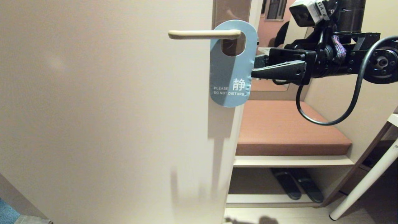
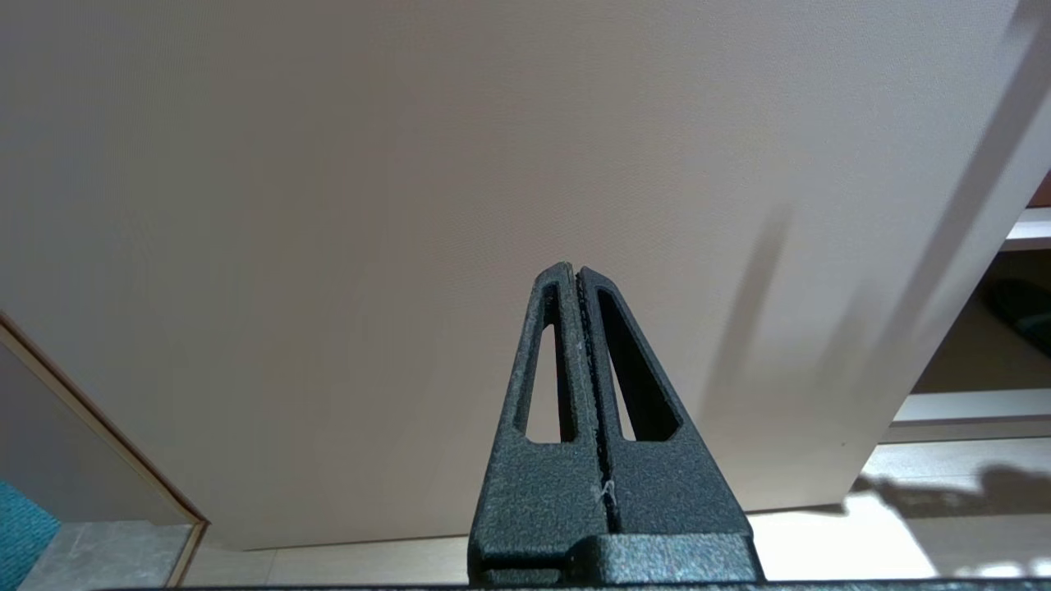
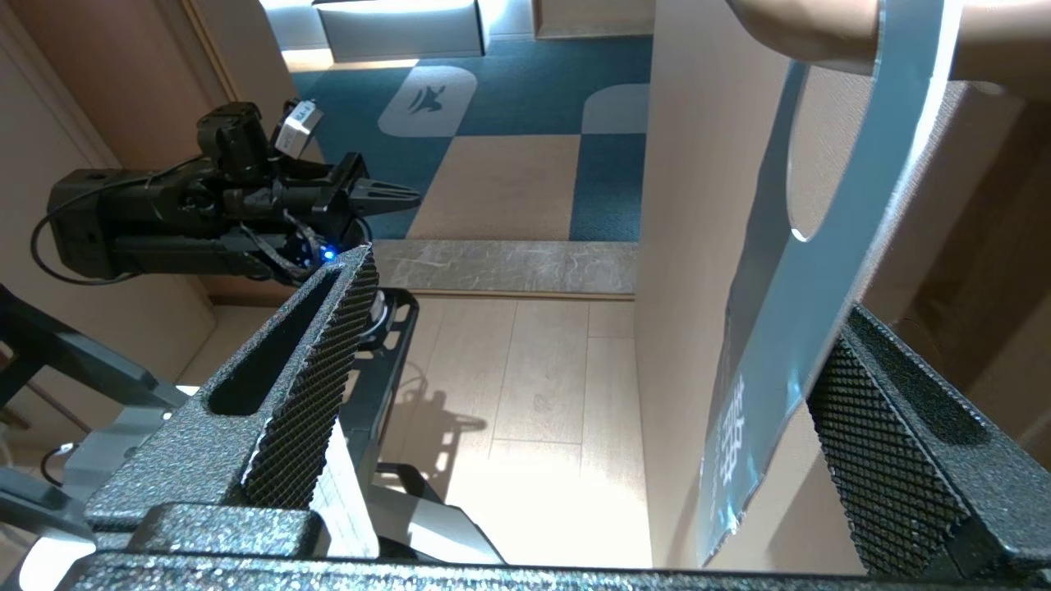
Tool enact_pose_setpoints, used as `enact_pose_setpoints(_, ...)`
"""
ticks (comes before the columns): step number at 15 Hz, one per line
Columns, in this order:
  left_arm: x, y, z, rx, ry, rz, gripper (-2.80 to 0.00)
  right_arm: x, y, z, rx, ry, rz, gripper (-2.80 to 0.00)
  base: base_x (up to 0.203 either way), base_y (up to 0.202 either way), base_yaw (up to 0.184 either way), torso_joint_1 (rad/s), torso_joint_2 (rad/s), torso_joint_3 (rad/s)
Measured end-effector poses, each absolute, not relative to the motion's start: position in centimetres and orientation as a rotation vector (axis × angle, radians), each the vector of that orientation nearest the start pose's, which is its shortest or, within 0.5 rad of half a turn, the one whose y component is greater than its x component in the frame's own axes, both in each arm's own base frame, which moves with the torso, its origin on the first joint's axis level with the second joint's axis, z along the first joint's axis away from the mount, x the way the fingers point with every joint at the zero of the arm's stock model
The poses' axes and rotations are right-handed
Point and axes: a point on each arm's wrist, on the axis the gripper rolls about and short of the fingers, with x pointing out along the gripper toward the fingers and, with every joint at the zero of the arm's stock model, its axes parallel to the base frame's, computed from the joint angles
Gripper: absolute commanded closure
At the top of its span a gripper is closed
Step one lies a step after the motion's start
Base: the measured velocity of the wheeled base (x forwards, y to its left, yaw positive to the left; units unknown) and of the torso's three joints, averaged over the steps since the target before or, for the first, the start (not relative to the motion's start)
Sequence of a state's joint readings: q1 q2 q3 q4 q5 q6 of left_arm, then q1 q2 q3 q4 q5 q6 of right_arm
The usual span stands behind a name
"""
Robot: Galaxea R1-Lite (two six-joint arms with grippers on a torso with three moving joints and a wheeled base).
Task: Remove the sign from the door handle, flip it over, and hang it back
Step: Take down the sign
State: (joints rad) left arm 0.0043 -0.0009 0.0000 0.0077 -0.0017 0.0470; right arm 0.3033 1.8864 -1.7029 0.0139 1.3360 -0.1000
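Note:
The sign [image 1: 230, 70] hangs by its oval hole on the cream door handle [image 1: 202, 34], blue "PLEASE DO NOT DISTURB" face outward. The handle sits on a brown backplate [image 1: 231, 9] near the door's edge. My right gripper [image 1: 255, 66] reaches in level from the right, open, its fingers straddling the sign's right edge. In the right wrist view the sign [image 3: 821, 287] lies close against one ridged pad [image 3: 887, 435]; the other finger [image 3: 312, 361] stands far off, and the right gripper [image 3: 608, 287] is wide open. My left gripper [image 2: 572, 269] is shut and empty, parked low facing the door.
The beige door [image 1: 108, 109] fills the left. Behind its edge is a brown cushioned bench [image 1: 289, 127] with dark slippers [image 1: 295, 183] on a shelf below. A white table leg [image 1: 367, 180] slants at the right. The parked left arm [image 3: 222, 213] shows over the floor.

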Motion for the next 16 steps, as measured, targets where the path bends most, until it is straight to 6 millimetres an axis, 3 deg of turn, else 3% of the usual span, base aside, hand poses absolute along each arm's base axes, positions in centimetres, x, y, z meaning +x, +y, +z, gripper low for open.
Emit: enact_pose_setpoints(16, -2.29, -0.01, 7.47, 0.048, 0.007, 0.002, 0.00, 34.22, 13.66, 31.38, 0.045, 0.132, 1.579, -2.80, 0.000, 0.000, 0.000, 0.000, 0.00, 0.000)
